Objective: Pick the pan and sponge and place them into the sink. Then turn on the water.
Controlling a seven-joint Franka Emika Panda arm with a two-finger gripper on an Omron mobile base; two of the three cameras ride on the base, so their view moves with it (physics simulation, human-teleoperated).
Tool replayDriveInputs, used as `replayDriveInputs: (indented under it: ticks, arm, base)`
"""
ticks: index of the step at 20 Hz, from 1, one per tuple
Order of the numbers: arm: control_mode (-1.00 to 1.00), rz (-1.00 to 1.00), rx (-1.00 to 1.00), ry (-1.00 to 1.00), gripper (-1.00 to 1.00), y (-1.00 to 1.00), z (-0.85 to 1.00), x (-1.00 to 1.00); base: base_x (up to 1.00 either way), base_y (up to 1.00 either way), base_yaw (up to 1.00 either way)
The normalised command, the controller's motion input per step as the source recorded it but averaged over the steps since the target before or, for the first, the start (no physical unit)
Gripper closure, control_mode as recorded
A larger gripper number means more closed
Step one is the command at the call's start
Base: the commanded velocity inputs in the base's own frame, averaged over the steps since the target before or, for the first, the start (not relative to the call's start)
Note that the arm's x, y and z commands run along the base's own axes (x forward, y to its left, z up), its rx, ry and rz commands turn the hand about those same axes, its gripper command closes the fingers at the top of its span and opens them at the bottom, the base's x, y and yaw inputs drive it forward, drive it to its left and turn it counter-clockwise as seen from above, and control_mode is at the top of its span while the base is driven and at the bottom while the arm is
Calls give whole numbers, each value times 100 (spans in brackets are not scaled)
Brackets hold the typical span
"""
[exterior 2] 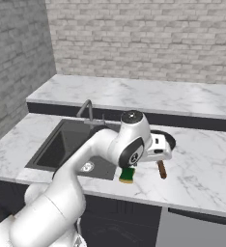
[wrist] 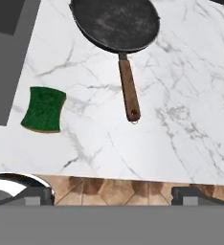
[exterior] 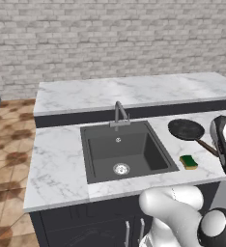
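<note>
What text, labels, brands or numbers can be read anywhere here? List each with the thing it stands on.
None: no readable text in any view.
The pan, its wooden handle, the sponge, the sink, the faucet and the marble counter all show plain, unmarked surfaces.

Black frying pan (exterior: pixel 186 129) with a straight brown wooden handle, resting flat on the marble counter to the right of the sink (exterior: pixel 126 151), handle pointing toward the near right. Sponge (exterior: pixel 188 162), yellow with a green top layer, lying flat on the counter near the sink's near right corner, apart from the pan. Sink: square, deep, dark-grey basin with a round silver drain and a curved grey faucet at its far rim.
</note>
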Motion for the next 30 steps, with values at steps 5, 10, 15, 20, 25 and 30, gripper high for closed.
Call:
replayDriveInputs:
  ticks: [5,10,15,20,25,30]
  arm:
    - [-100,0,4,0,-100,-6,0,1]
    - [-100,0,0,0,-100,-9,-22,30]
    - [-100,0,0,0,-100,-6,-42,29]
    - [-100,0,0,0,-100,-17,-39,27]
    - [-100,0,0,1,-100,-14,-30,32]
    - [-100,1,0,1,-100,-23,-29,13]
  base:
    - [0,0,0]
    - [0,0,0]
    - [0,0,0]
    - [0,0,0]
    - [0,0,0]
    - [0,0,0]
